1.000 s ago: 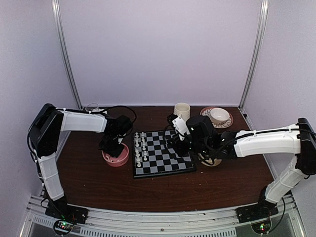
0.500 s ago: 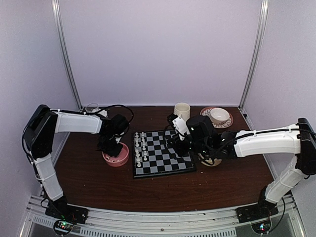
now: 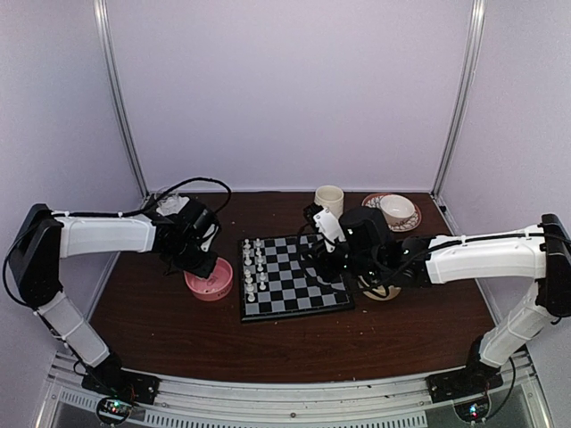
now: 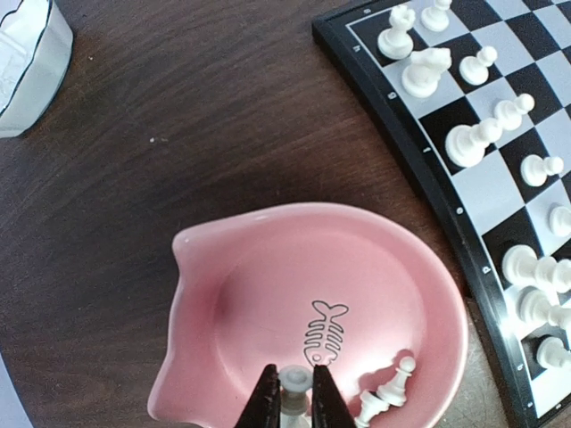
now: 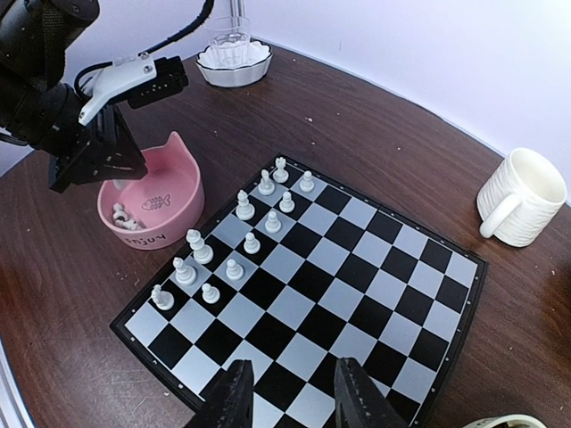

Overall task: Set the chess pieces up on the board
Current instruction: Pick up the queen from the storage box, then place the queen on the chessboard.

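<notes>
My left gripper hangs over the pink bowl, shut on a white chess piece. Two more white pieces lie in the bowl beside a fish-bone drawing. The board lies mid-table with several white chess pieces standing in its two left columns, also in the right wrist view as white pieces. My right gripper is open above the board's near edge, nothing between its fingers. No black pieces are in view.
A cream mug and a cup on a saucer stand behind the board. A cream bowl sits under the right arm. A white scalloped dish with a glass is at the back left.
The left gripper has shut on a white piece in the pink bowl and the left arm has swung out leftward, its gripper still over the bowl. The right arm has stayed put.
</notes>
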Tool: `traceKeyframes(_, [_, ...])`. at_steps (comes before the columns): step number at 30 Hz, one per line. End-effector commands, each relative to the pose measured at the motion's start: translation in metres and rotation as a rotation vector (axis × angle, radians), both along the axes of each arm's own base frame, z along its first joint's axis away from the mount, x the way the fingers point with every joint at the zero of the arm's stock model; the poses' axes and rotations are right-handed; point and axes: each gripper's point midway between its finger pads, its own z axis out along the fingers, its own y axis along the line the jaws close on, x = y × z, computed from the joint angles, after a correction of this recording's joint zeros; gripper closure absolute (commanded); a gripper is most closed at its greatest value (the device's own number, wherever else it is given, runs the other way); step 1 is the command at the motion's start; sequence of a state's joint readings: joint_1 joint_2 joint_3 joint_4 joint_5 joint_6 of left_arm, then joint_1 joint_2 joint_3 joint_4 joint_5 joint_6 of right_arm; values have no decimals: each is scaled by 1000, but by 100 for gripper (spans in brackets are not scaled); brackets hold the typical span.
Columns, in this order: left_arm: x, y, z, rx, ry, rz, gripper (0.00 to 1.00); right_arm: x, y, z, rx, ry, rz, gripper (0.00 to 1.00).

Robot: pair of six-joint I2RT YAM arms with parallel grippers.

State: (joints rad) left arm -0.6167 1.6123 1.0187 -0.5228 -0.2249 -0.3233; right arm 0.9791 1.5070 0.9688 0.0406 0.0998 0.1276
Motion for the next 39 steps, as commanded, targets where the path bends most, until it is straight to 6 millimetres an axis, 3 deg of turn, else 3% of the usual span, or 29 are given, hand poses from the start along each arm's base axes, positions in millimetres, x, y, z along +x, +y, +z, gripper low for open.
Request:
traceKeyframes(1, [7, -16, 24, -117, -102, -54, 88, -2, -2, 9, 41, -2, 3, 67])
traceKeyframes(6, [6, -14, 36, -134, -151, -64, 88, -4, -5, 15, 61, -10, 0, 67])
traceKeyframes(10, [0, -24, 47, -205, -183, -126, 89, -4, -8, 19, 81, -14, -7, 67])
traceKeyframes(17, [-22, -67, 85, -415, -257, -279, 89, -6, -25, 39, 152, -39, -33, 67])
traceKeyframes(22, [-43, -105, 109, -445, -315, -368, 88, -7, -56, 54, 208, -85, -100, 67])
traceKeyframes(26, [-51, -134, 111, -470, -369, -406, 88, -8, -85, 51, 233, -100, -154, 67])
traceKeyframes(30, [-49, -168, 111, -540, -409, -447, 88, -4, -107, 35, 236, -92, -216, 68])
traceKeyframes(39, [-34, -240, 82, -544, -410, -525, 88, 8, -117, 13, 268, -47, -275, 68])
